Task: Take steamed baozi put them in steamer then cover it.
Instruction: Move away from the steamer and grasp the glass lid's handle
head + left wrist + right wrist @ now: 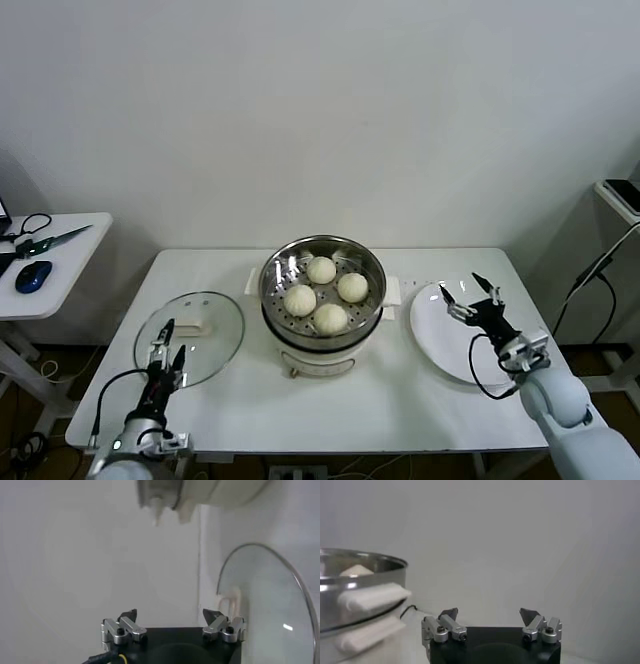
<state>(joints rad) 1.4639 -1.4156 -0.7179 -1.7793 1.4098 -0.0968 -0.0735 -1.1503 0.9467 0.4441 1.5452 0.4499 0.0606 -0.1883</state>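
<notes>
At the centre of the head view, four steamed baozi (pixel 325 293) sit on the perforated tray inside the steamer (pixel 322 345). The cover (pixel 190 338) lies flat at lower left, uncovering the pot, with the left gripper (pixel 168 346) over its near edge, fingers spread wide and empty. At right, the right gripper (pixel 470 294) hangs over the white plate (pixel 440 350), also wide open and empty.
</notes>
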